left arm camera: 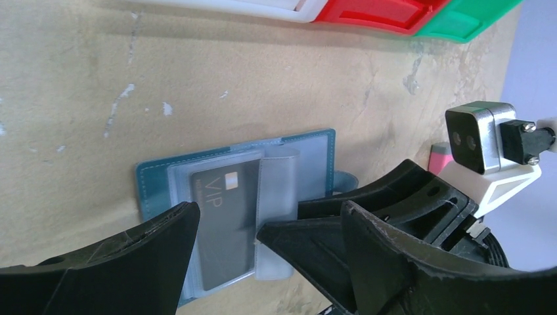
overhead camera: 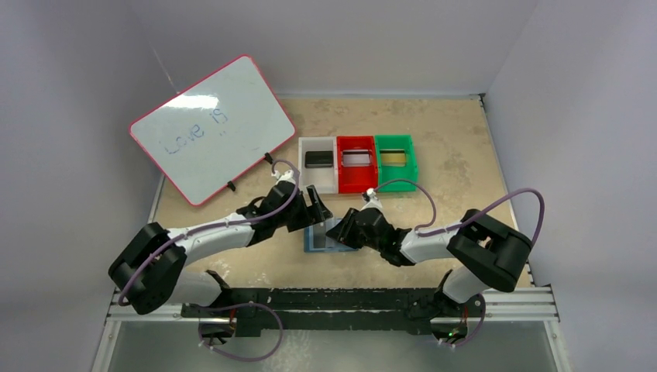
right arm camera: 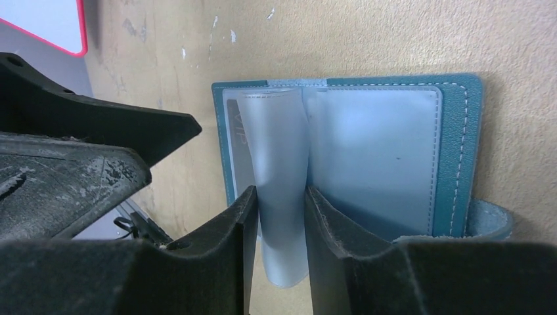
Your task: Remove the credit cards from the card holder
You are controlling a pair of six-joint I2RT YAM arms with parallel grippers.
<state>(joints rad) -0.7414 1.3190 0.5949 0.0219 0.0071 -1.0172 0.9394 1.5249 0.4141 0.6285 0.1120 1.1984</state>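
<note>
The slate-blue card holder (overhead camera: 313,239) lies open on the table between both arms. A black credit card (left arm camera: 223,223) marked VIP sits in its left clear pocket. My right gripper (right arm camera: 281,193) is part open around a pale blue inner pocket leaf (right arm camera: 276,131), holding it up from the spine; the right-hand pocket (right arm camera: 374,151) looks empty. My left gripper (left arm camera: 269,209) hangs open just above the holder (left arm camera: 154,174), its fingers either side of the black card and the raised leaf. Seen from above, the left gripper (overhead camera: 318,208) and right gripper (overhead camera: 345,230) nearly touch.
Behind the holder stand a white bin (overhead camera: 302,167) with a black card (overhead camera: 318,159), a red bin (overhead camera: 341,170) with a silvery card (overhead camera: 357,158) and a green bin (overhead camera: 412,163) with a gold card (overhead camera: 393,157). A whiteboard (overhead camera: 213,128) leans at back left. A pink block (left arm camera: 439,157) lies right of the holder.
</note>
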